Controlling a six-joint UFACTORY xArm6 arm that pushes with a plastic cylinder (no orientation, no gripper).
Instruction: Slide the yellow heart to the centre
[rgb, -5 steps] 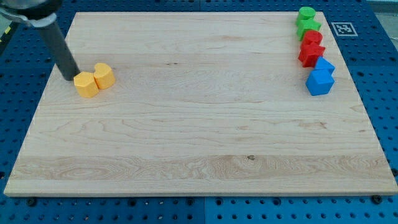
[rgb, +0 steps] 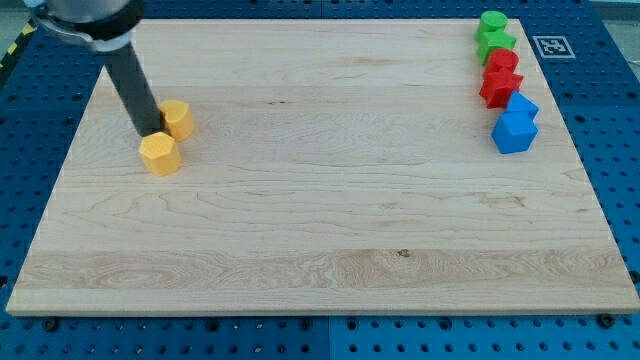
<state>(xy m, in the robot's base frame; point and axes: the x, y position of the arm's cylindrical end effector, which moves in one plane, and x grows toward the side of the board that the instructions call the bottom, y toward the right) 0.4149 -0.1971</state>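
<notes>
Upper left of frame: our tip (rgb: 150, 132), a bare rod w/ no claw to open, touches the yellow heart block (rgb: 177, 118) on its right; centre lies further right.

Pale wooden board (rgb: 330, 250) on blue perforated table (rgb: 620, 150); fiducial marker (rgb: 549, 45) top right.

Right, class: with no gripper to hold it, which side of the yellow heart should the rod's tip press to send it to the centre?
Press the yellow heart on its upper-left side, since the board's centre lies toward the view's lower right of it. My tip sits at its lower-left edge, just above the other yellow block, so it probably needs to shift upward first.
</notes>
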